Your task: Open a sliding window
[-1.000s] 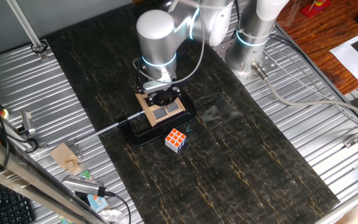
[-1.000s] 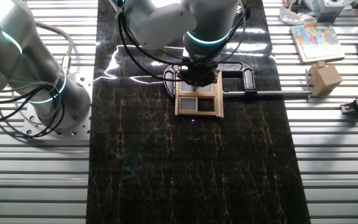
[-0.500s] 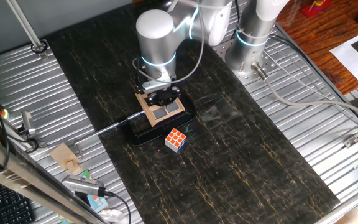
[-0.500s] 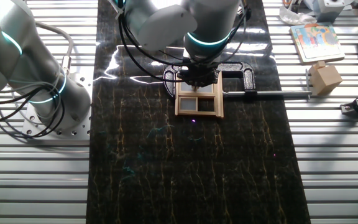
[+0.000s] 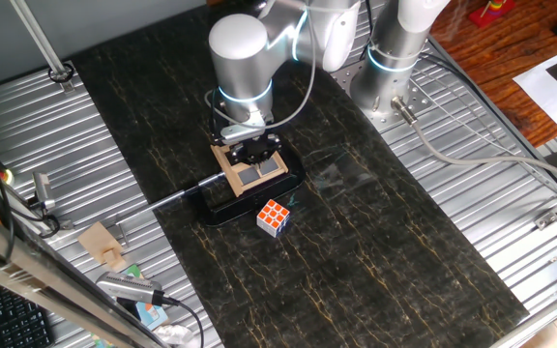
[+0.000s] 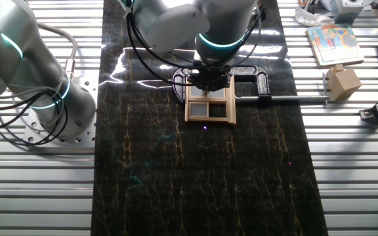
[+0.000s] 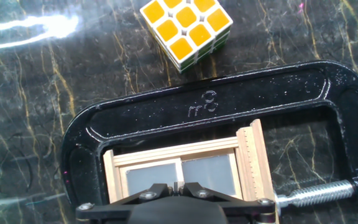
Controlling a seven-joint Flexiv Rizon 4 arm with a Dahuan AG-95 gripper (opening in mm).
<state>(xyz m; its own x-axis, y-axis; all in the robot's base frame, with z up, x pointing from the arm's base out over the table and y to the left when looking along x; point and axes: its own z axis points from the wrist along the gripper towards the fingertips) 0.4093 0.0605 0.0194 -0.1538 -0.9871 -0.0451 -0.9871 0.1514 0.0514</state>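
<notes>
The sliding window [image 5: 250,174] is a small tan wooden frame with grey panes. It sits inside a glossy black C-clamp [image 5: 259,199] in the middle of the dark table. It also shows in the other fixed view [image 6: 210,111] and in the hand view [image 7: 253,158]. My gripper [image 5: 256,154] stands straight over the window's far half [image 6: 210,87]. In the hand view the gripper [image 7: 178,186] has its two black fingers drawn close together on the thin upright bar between two panes. The hand hides the window's far part.
A Rubik's cube [image 5: 274,217] lies just beyond the clamp, yellow face up in the hand view [image 7: 186,25]. The clamp's screw rod [image 6: 287,99] sticks out sideways. A small wooden block [image 6: 343,82] and a picture book [image 6: 333,44] lie on the metal side rails.
</notes>
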